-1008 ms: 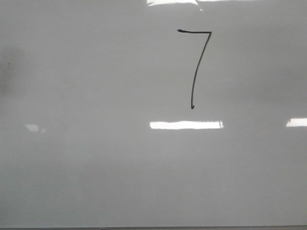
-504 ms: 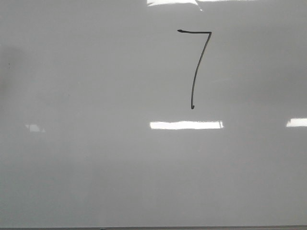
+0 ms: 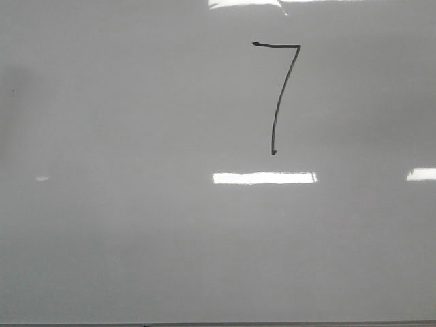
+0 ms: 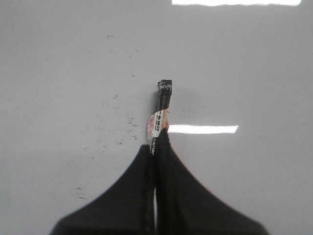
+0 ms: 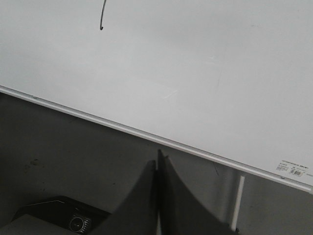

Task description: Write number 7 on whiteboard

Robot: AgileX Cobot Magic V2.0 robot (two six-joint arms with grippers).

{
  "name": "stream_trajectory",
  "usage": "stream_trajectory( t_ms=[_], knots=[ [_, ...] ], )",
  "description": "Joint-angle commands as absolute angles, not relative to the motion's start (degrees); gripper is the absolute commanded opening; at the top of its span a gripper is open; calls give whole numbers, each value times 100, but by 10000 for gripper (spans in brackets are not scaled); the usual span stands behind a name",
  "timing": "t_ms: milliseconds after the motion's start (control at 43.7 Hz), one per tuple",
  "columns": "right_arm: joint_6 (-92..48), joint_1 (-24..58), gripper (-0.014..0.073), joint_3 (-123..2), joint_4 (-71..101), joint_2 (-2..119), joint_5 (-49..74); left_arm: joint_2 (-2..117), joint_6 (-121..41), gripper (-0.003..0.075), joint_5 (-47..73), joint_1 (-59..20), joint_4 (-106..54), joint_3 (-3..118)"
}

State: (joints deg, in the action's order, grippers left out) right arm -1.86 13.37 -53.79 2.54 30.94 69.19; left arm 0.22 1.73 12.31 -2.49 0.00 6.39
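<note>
The number 7 point(image 3: 279, 95) is drawn in thin black line on the whiteboard point(image 3: 136, 238), right of centre and high in the front view. Only the tail end of its downstroke point(image 5: 101, 22) shows in the right wrist view. My left gripper point(image 4: 157, 147) is shut on a black marker point(image 4: 162, 105), whose end sticks out past the fingertips over the board point(image 4: 244, 73). My right gripper point(image 5: 157, 164) is shut and empty, over the dark table below the whiteboard's edge point(image 5: 146, 134). Neither gripper shows in the front view.
Bright light reflections point(image 3: 264, 178) lie on the board. Small dark smudges point(image 4: 117, 122) speckle the board beside the marker. A dark device with a round dial point(image 5: 73, 220) sits on the table next to my right gripper. A small label point(image 5: 293, 170) is at the board's corner.
A faint reflection at the left of the board has faded. The 7 has not changed.
</note>
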Motion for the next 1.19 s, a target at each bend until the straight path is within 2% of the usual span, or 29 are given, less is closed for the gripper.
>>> stream_trajectory(
  t_ms=[0,229,710,870,1168],
  knots=[
    [-254,1313,-69,-5505,214,3129,6560,10,172,-20,295,-235,0,464],
    [-254,1313,-69,-5505,214,3129,6562,-124,172,-20,-316,9,0,-57],
    [-254,1313,-69,-5505,214,3136,6573,-114,172,-20,-321,54,0,-57],
    [-254,1313,-69,-5505,214,3136,6573,-114,-600,-20,-483,54,-297,-57],
    [-254,1313,-69,-5505,214,3136,6574,-114,-582,-20,-506,54,-297,-57]
  ],
)
